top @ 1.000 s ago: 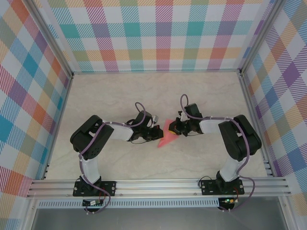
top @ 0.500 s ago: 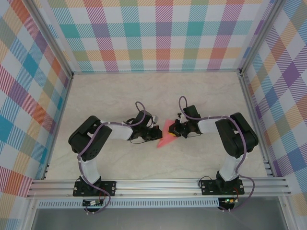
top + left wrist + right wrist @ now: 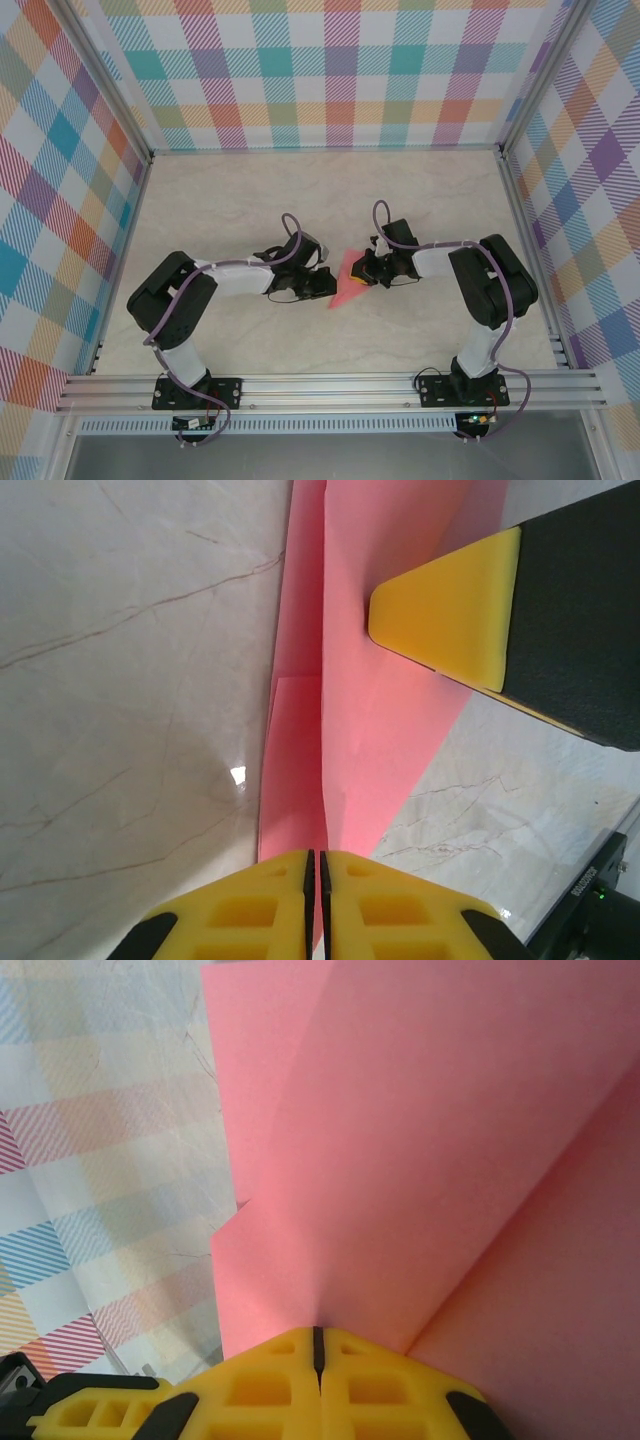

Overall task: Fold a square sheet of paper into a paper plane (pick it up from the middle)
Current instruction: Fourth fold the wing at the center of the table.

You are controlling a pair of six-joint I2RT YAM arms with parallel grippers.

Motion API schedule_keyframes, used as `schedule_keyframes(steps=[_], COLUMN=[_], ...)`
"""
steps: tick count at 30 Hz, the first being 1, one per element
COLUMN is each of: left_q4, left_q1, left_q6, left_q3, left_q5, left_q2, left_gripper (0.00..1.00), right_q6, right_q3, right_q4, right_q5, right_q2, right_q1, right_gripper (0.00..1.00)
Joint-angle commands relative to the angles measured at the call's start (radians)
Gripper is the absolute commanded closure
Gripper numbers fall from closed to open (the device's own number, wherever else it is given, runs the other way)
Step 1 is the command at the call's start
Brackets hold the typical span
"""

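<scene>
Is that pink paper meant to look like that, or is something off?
Nothing looks damaged or spilled. The pink paper is part-folded: one flap stands up where the right hand pinches it, and the left hand is just above the paper.

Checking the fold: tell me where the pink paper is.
In the top view the folded pink paper sits near the table centre, the left gripper part open just above its left edge and the right gripper shut on its right.

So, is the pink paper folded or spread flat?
Folded. The pink paper shows a centre crease and overlapping flaps, and from above it is a narrow pointed shape.
</scene>
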Motion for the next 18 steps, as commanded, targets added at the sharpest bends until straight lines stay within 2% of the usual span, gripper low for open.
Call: schedule_keyframes(steps=[1,3,7,11,18], left_q4=[-0.054,-0.056,-0.011,0.009,0.0], left_q1=[-0.014,-0.02,-0.038,-0.066,-0.081], left_q6=[-0.023,-0.029,-0.05,-0.062,-0.082], left_q3=[0.024,0.021,0.013,0.038,0.075], left_q5=[-0.094,-0.125,-0.084,-0.033,-0.004], left_q2=[-0.06,-0.083,-0.097,-0.059,0.033], left_gripper=[0.88,0.88,0.88,0.87,0.87], right_q6=[-0.015,-0.014,-0.011,-0.009,-0.007], right_q3=[-0.023,-0.022,-0.021,-0.019,-0.016], right_q4=[-0.115,-0.115,-0.117,-0.119,-0.123], right_q5=[0.126,0.128,0.129,0.131,0.132], right_q2=[0.069,0.07,0.074,0.082,0.095], right_q1=[0.004,0.004,0.004,0.004,0.004], right_gripper=[0.96,0.96,0.96,0.96,0.96])
